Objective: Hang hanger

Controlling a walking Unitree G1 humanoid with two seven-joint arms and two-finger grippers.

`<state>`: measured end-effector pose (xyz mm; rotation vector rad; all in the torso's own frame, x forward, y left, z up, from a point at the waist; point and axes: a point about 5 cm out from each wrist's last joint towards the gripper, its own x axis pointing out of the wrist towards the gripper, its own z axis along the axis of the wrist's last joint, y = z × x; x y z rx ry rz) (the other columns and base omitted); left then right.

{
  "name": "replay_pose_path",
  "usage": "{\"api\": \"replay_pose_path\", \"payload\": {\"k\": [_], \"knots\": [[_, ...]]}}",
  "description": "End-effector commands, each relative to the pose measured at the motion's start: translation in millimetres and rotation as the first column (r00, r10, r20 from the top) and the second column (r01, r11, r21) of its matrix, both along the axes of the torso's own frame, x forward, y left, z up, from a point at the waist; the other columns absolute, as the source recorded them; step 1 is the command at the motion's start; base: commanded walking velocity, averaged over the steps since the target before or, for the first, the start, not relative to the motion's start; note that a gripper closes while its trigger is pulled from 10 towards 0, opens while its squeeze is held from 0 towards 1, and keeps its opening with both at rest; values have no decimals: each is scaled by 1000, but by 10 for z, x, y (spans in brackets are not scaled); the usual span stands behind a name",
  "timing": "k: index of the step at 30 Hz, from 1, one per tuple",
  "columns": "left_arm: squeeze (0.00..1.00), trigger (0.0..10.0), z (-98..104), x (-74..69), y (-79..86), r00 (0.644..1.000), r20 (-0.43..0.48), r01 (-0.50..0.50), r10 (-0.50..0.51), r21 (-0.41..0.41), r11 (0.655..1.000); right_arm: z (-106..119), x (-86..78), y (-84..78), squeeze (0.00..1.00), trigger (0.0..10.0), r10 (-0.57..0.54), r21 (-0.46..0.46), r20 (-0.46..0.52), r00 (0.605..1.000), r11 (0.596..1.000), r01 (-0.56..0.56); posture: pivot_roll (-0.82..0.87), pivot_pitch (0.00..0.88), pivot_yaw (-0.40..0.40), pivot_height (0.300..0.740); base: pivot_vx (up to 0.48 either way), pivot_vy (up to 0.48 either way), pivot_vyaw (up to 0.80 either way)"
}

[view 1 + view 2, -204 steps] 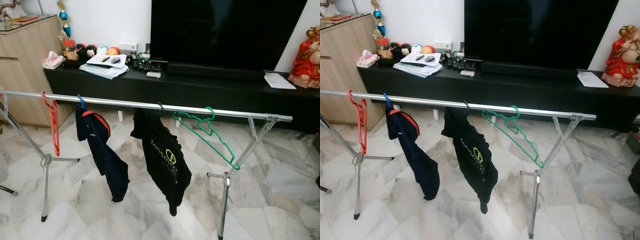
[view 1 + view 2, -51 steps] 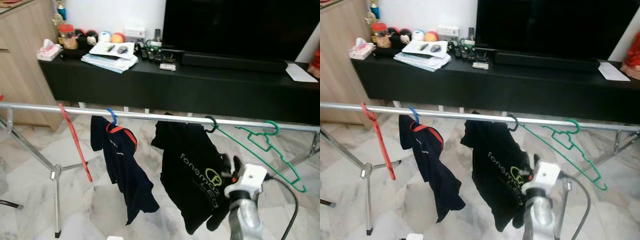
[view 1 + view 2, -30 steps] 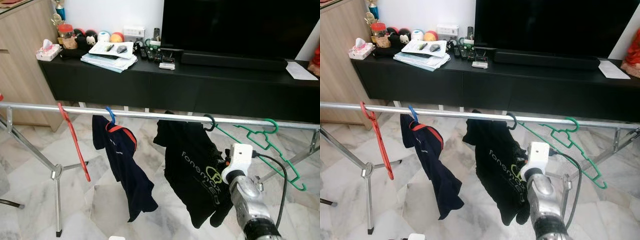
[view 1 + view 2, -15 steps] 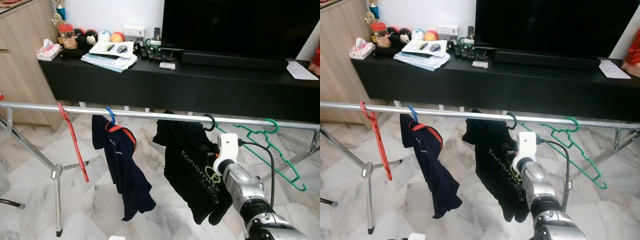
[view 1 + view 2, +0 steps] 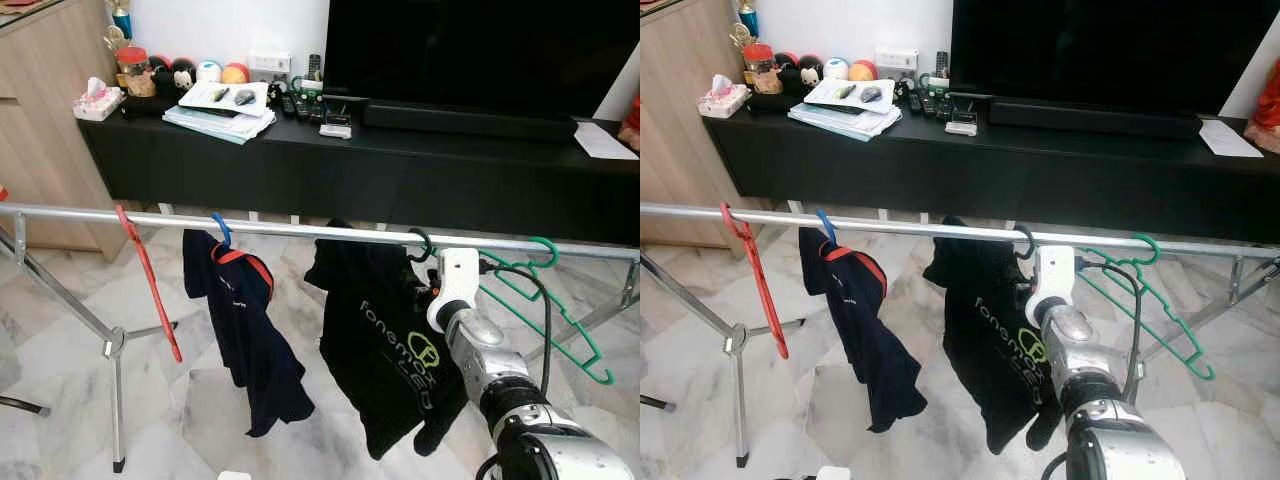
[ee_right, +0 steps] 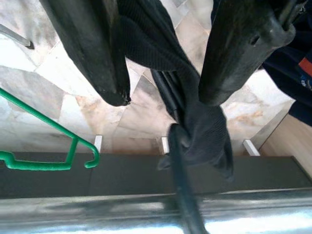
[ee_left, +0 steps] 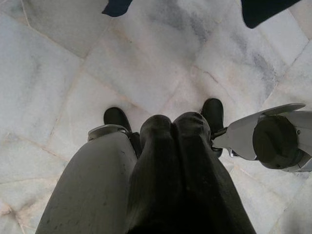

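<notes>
A silver clothes rail (image 5: 280, 228) crosses in front of me. On it hang a red hanger (image 5: 148, 285), a blue hanger with a navy shirt (image 5: 245, 340), a black hanger (image 5: 420, 243) with a black T-shirt (image 5: 385, 340), and a bare green hanger (image 5: 545, 300). My right arm (image 5: 490, 370) reaches up to the black hanger, just under the rail. In the right wrist view my right gripper (image 6: 165, 73) is open, its fingers (image 6: 92, 53) either side of the shirt collar and the hanger's neck (image 6: 183, 195). My left gripper (image 7: 173, 146) is shut and points at the floor.
A long black TV console (image 5: 400, 170) with papers and small items stands behind the rail, under a large TV (image 5: 480, 50). A wooden cabinet (image 5: 40, 120) is at the left. The rack's crossed legs (image 5: 110, 345) stand on marble floor. My feet (image 7: 117, 119) are below.
My right arm has risen and moved forward from below the black shirt up to the black hanger's neck under the rail. The black shirt has shifted slightly.
</notes>
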<state>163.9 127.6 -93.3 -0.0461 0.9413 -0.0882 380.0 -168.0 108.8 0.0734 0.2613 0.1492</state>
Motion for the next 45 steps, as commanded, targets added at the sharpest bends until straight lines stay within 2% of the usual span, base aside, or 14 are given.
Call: {"api": "replay_pose_path", "payload": {"k": [1, 8, 14, 18, 23, 26, 29, 45], "knots": [[0, 10000, -113, -263, -33, 994, -112, 8, -9, -6, 1000, -5, 3, -37, 0, 10000, -19, 4, -16, 1000, 1000, 19, 15, 117, -49, 740, 0, 0, 0], [0, 10000, -113, -262, -32, 993, -115, 7, -8, -7, 1000, -230, -101, 48, 0, 10000, 39, 24, -142, 989, 999, -36, 24, 116, -51, 740, 0, 0, 0], [0, 10000, -113, -261, -28, 993, -115, 6, -6, -7, 1000, -265, -117, 60, 0, 10000, 43, 20, -165, 985, 999, -40, 25, 115, -49, 740, 0, 0, 0], [0, 10000, -114, -261, -27, 993, -115, 6, -7, -8, 1000, -242, -103, 76, 0, 10000, 40, 33, -156, 987, 999, -35, 26, 117, -48, 740, 0, 0, 0], [0, 10000, -113, -260, -31, 993, -115, 9, -10, -10, 1000, -122, -41, 125, 0, 10000, 38, 77, -83, 996, 997, -32, 28, 119, -47, 740, 0, 0, 0], [0, 10000, -113, -259, -32, 993, -115, 9, -10, -10, 1000, -115, -37, 126, 0, 10000, 35, 79, -77, 996, 996, -29, 28, 118, -48, 740, 0, 0, 0], [0, 10000, -112, -259, -35, 993, -114, 7, -8, -11, 1000, -129, -42, 106, 0, 10000, 15, 52, -84, 996, 999, -10, 35, 116, -50, 740, 0, 0, 0], [0, 10000, -115, -270, -42, 993, -114, 5, -6, -16, 1000, -316, -132, 98, 0, 10000, -60, 34, -171, 983, 997, 67, 43, 104, -48, 740, 0, 0, 0]]}}
